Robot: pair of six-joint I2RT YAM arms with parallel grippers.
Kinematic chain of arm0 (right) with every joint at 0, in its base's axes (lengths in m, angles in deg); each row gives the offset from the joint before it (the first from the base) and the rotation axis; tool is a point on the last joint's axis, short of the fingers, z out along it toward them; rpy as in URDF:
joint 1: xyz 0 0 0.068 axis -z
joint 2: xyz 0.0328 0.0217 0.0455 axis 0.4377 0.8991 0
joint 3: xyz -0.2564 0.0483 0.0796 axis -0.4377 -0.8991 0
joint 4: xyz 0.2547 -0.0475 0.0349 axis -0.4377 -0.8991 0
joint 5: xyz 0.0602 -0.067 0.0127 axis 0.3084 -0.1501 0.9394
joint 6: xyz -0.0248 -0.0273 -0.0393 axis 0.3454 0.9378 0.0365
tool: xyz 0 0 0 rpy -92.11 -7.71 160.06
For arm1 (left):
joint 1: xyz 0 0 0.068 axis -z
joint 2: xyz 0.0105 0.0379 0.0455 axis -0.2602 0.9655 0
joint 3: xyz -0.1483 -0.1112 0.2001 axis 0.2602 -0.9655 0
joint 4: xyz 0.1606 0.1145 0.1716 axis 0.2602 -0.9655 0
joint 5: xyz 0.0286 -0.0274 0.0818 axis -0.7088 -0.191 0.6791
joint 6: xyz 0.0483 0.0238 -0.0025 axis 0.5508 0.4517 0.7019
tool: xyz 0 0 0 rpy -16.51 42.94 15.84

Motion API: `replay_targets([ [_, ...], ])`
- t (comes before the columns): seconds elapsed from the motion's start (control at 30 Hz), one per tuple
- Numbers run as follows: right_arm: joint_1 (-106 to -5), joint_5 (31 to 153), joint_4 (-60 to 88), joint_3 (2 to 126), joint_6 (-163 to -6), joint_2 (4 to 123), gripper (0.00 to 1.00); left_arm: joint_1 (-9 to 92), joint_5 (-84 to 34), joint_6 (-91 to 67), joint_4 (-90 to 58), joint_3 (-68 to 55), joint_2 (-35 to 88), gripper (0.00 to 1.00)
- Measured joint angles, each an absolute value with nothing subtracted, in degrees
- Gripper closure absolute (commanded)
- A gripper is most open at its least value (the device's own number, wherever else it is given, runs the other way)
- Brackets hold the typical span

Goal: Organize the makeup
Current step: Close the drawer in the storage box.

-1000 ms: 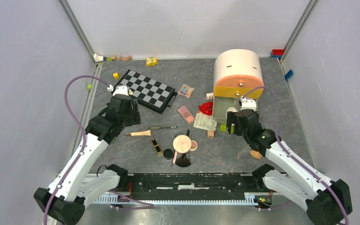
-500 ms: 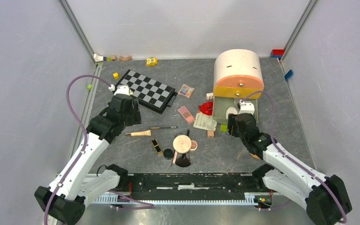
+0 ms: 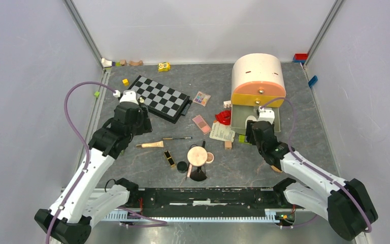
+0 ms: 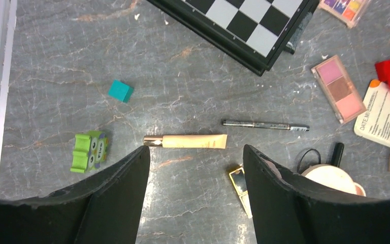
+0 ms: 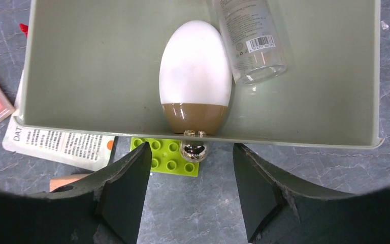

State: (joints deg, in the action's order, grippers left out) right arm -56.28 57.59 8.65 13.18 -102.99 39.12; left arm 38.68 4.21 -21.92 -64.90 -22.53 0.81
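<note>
**Both grippers hang open among scattered makeup**

From the left wrist, the left gripper [image 4: 195, 173] has its fingers spread with nothing between them. Just ahead on the grey table [image 4: 56, 51] lies a cream tube [image 4: 193, 141] with a gold cap, and beyond it a thin black brush [image 4: 265, 125]. A black-gold tube [image 4: 239, 180] sits beside the right finger. A pink palette [image 4: 338, 89] lies farther right, and a multicolour palette [image 4: 343, 5] is at the top edge by the chessboard [image 4: 254, 20]. A teal cube [image 4: 120, 91] and a green toy block [image 4: 89, 151] lie off to the left.

From the right wrist, the right gripper [image 5: 188, 173] is released too. Its fingers stand either side of the silver knob [image 5: 194, 151] on the drawer [image 5: 81, 76], not touching it. Inside the drawer a white oval [image 5: 195, 66] lies against the front wall, just beside a clear bottle [image 5: 249, 35]. A green brick [image 5: 165, 160] lies outside, under the knob.

From above, the drawer stands out under a round pink cabinet [image 3: 258, 76]. The round peach compact [image 3: 197, 155] lies between the two arms, near the front edge.
</note>
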Motion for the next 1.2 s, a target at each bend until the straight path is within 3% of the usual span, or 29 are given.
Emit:
replay_targets([
  [0.67,-54.71,54.07,21.35,14.43,-95.54,47.56,0.32,38.68,5.39,-21.88,-63.0,-22.37,2.32,0.27],
  [1.2,-48.54,59.43,34.51,18.54,-88.39,59.12,0.36,38.66,5.37,-21.81,-62.96,-22.55,3.94,0.27],
])
